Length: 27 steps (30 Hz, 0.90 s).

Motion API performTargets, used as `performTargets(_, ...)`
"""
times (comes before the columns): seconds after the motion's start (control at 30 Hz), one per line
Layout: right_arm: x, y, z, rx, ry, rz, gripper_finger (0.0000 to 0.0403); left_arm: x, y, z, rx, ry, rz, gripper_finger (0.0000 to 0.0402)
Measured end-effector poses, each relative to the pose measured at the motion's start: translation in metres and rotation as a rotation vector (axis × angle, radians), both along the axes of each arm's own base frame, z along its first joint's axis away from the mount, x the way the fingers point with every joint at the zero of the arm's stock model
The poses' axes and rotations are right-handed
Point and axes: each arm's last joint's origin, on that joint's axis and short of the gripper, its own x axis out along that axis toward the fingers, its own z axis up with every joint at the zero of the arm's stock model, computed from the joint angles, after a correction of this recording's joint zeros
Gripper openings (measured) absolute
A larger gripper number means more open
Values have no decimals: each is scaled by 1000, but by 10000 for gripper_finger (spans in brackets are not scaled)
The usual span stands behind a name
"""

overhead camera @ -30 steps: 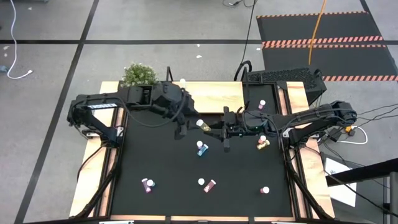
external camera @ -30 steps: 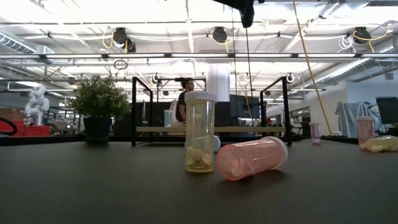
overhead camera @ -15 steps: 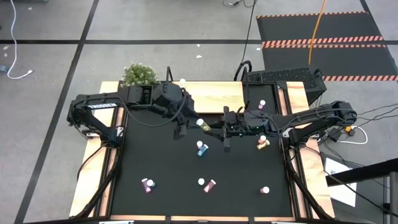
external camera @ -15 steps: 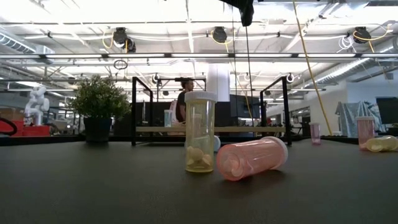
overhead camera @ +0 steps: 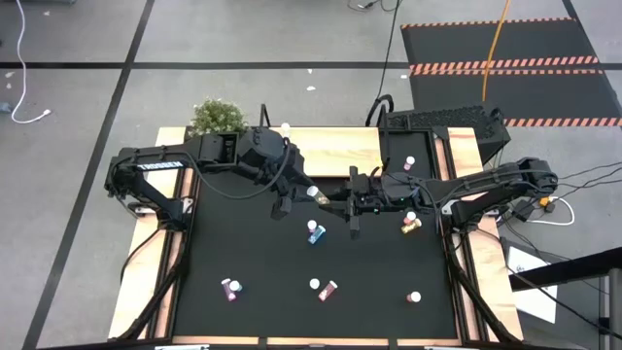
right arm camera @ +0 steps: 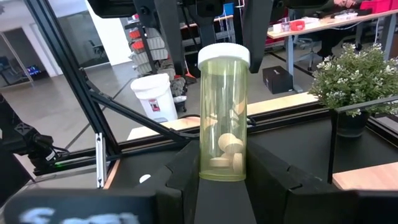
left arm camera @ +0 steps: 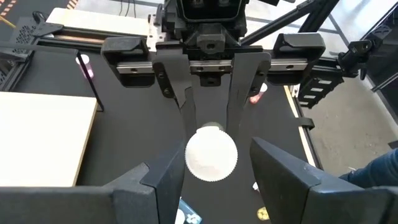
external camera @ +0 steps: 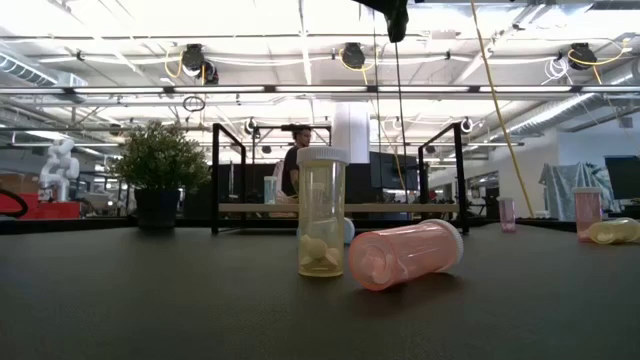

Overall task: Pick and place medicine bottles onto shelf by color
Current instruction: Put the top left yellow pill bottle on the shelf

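Note:
A yellow medicine bottle [overhead camera: 316, 193] with a white cap [left arm camera: 211, 154] hangs in the air over the middle of the table, between both arms. My right gripper [overhead camera: 335, 199] is shut on it. My left gripper [left arm camera: 214, 165] faces it from the table's left, open. Its fingers [right arm camera: 180, 31] stand on either side of the cap, and a small gap shows beside one of them. The shelf [overhead camera: 335, 151], a light wooden board, lies along the far edge. Other medicine bottles stay on the black mat: a blue one [overhead camera: 314, 233], two maroon ones [overhead camera: 231, 289] [overhead camera: 328, 290] and a yellow-orange one [overhead camera: 410, 224]. My right gripper pinches the yellow bottle's body near its bottom end [right arm camera: 224, 168] between its two fingers. The fingers come about level from the table's right. The bottle sticks out beyond them, its cap end toward my left arm, lifted clear of the table.
A green plant [overhead camera: 218, 117] stands at the far left corner beside the shelf. In the low view a yellow bottle [external camera: 322, 212] stands upright and a pink one [external camera: 405, 255] lies on its side. A person [external camera: 297, 160] shows beyond the table.

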Motion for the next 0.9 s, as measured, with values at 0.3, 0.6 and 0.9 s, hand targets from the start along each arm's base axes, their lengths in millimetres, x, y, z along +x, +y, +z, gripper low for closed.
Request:
performTargets(0.3,0,0,0,0,-2,0,102,2,1,-2,-6,5,6,181)
performTargets(0.6,0,0,0,1,-2,-1,102,8,2,-10,-11,40,11,179)
performTargets(0.9,0,-1,1,3,-8,-11,102,5,11,-5,-37,17,32,134)
